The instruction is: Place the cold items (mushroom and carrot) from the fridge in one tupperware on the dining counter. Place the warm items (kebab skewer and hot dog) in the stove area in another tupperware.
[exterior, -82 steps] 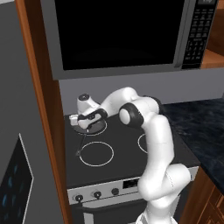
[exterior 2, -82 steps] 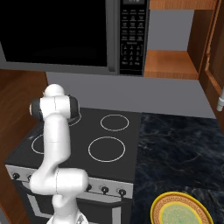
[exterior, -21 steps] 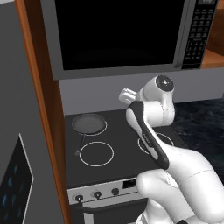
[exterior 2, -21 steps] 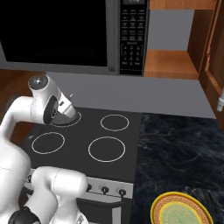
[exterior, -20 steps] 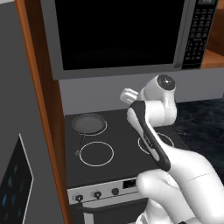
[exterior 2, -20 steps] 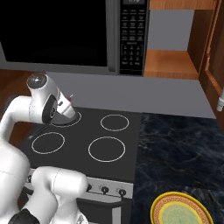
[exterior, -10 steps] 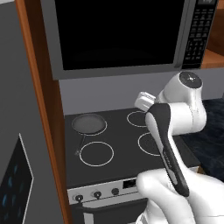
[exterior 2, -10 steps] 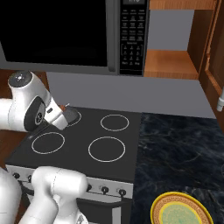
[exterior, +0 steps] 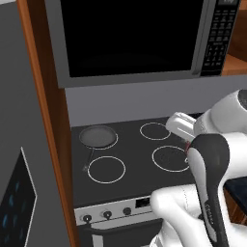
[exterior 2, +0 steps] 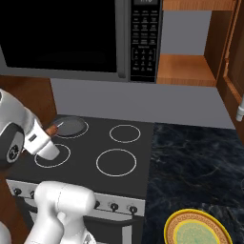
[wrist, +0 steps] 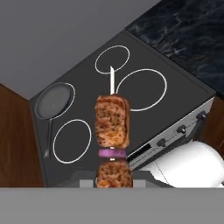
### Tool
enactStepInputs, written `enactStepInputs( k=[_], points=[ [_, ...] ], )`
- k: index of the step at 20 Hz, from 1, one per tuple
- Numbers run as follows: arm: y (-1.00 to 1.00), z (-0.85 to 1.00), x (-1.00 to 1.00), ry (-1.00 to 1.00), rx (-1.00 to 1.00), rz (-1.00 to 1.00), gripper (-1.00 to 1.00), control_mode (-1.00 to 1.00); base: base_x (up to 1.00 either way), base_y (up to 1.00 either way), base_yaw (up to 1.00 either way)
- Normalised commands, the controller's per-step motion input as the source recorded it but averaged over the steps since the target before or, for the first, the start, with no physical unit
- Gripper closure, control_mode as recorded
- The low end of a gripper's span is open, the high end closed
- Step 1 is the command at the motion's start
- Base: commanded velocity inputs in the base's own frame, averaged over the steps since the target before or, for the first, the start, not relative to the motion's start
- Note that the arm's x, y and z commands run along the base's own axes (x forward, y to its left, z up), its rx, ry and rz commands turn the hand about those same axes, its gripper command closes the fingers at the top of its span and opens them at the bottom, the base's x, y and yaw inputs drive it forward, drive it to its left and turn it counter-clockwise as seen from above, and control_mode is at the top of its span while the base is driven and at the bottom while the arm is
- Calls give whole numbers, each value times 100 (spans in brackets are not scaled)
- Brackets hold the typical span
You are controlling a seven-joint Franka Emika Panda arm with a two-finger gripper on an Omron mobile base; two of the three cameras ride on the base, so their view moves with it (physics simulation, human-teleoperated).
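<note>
- The gripper (wrist: 113, 183) was clenched on the kebab skewer (wrist: 112, 138), browned meat chunks with a purple onion slice between them and a bare metal tip poking out past the top one.
- So the skewer was up in the air over the black stove (wrist: 144, 116), not resting on anything.
- A dark frying pan (exterior: 98, 136) sat on the far left burner.
- Round yellow plate (exterior 2: 199, 231) was on the black counter (exterior 2: 200, 157), right of the stove.
</note>
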Motion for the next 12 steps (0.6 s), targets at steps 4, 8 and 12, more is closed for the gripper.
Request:
enactStepInputs(
  k=[4,8,12],
  points=[
    [0,29,-81,0,-2,0,100,-100,0,0,0],
    [-2,4,-38,-4,0,0,100,100,-46,-7,0],
    [0,0,0,0,0,0,100,100,-100,-5,1]
  ],
)
